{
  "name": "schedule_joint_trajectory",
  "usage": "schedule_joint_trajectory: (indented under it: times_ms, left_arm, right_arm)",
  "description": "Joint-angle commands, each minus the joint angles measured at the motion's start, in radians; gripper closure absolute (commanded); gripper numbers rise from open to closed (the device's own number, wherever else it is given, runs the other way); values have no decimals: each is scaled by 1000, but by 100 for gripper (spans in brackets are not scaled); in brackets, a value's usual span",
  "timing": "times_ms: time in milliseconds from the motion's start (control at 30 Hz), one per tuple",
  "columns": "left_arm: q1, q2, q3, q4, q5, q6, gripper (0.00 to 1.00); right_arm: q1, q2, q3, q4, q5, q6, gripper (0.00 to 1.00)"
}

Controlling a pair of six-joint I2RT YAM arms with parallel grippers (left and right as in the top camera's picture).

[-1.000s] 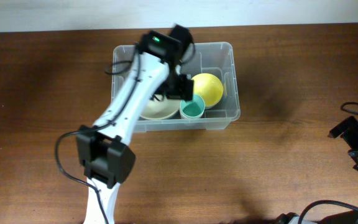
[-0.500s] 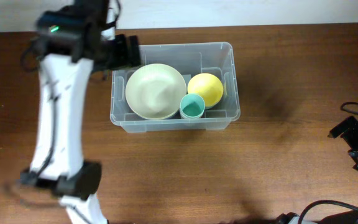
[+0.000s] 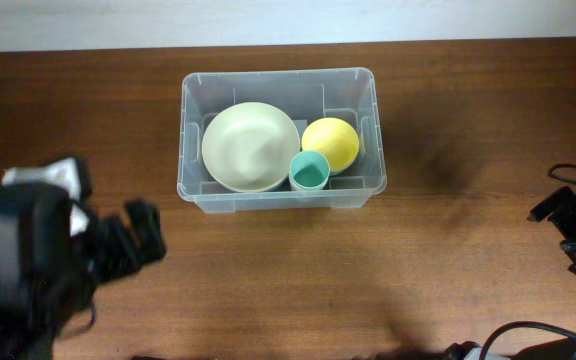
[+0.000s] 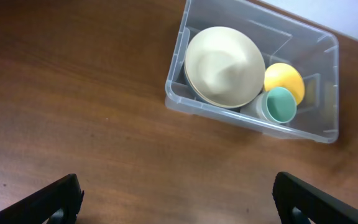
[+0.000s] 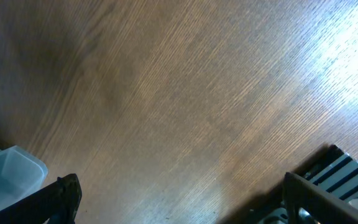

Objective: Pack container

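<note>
Hovering over the counter (image 3: 448, 280) near-left, your left gripper (image 4: 178, 196) shows jaws spread wide, empty; right gripper (image 5: 182, 199) likewise, far right. Centre-back, the container (image 3: 348, 195) holds cream bowl (image 3: 250, 146), yellow bowl (image 3: 330, 143), teal cup (image 3: 310, 171). Packing looks done; next, prob. park arms.

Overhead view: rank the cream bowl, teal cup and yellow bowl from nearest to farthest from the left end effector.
From the left end effector, low at the picture's left:
1. Cream bowl, left part of the container.
2. Teal cup, at the container's front wall.
3. Yellow bowl, right part, beyond the cup.
</note>
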State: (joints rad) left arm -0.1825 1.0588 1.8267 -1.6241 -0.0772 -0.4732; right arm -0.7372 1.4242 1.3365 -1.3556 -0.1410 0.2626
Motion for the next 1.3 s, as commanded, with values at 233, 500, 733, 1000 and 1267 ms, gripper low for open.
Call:
schedule_joint_trajectory:
  times_ms: [233,500,733,1000,1267]
  left_arm:
    - [2,-213,-29,-61,2,-35,0]
    - [2,-247,-74,-28,-44,179,0]
    - [55,-321,-398,349,-30,420,0]
    - [254,-594,-999,997,282,669,0]
    - [238,-805,-1311,1324,329,718,0]
  right_arm:
    - [-3,-2,-1,3,-5,7,1]
    - [-3,-2,-1,3,-5,7,1]
    - [-3,-2,-1,3,-5,7,1]
    - [-3,-2,-1,3,-5,7,1]
    - [-3,-2,-1,3,-5,7,1]
